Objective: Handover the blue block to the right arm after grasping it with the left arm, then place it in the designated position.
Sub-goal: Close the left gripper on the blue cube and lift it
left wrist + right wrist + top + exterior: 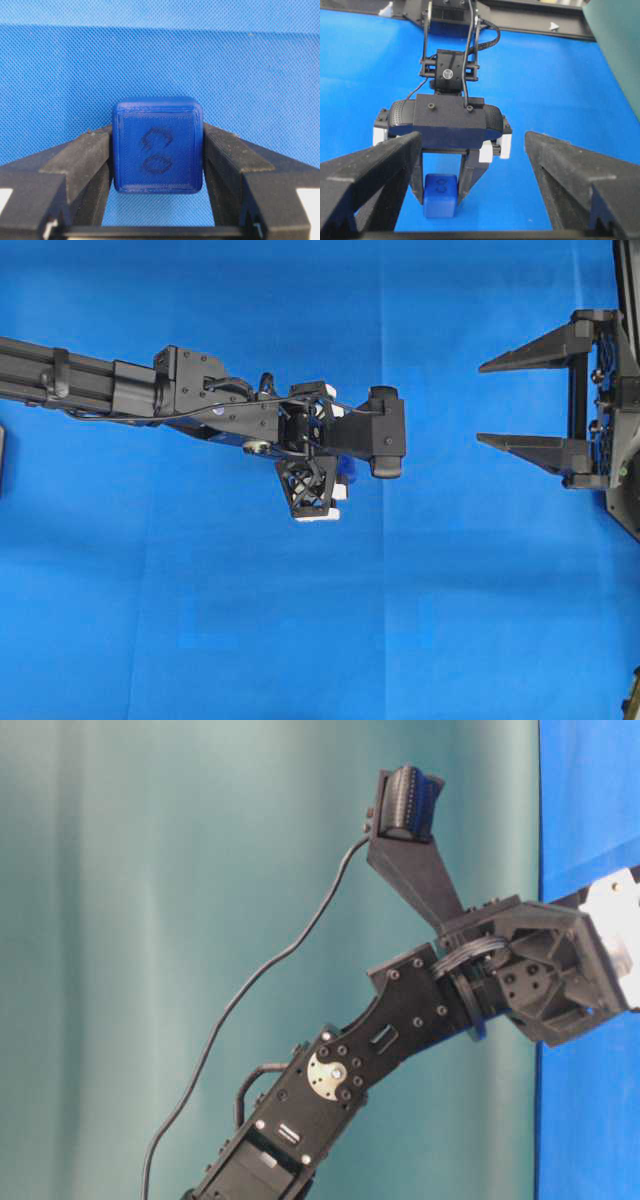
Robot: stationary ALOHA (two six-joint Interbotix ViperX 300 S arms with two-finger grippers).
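Left gripper (158, 200) clamps the blue block (158, 145) low on the blue-clothed desk (250, 65); right gripper (490, 402), at three o'clock, waits spread. Risk: shallow fingertip grip could let it twist loose during handover.

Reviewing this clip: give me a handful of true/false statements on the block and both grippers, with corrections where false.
1. The left gripper is closed on the blue block. True.
2. The right gripper already holds the block. False: its jaws stand wide open and empty, apart from the left gripper.
3. The block's face toward the left wrist camera carries a dark scribbled mark. True.
4. The block is red. False: it is dark blue, darker than the blue cloth.
5. The two grippers touch each other. False: bare cloth shows between them in the overhead view.
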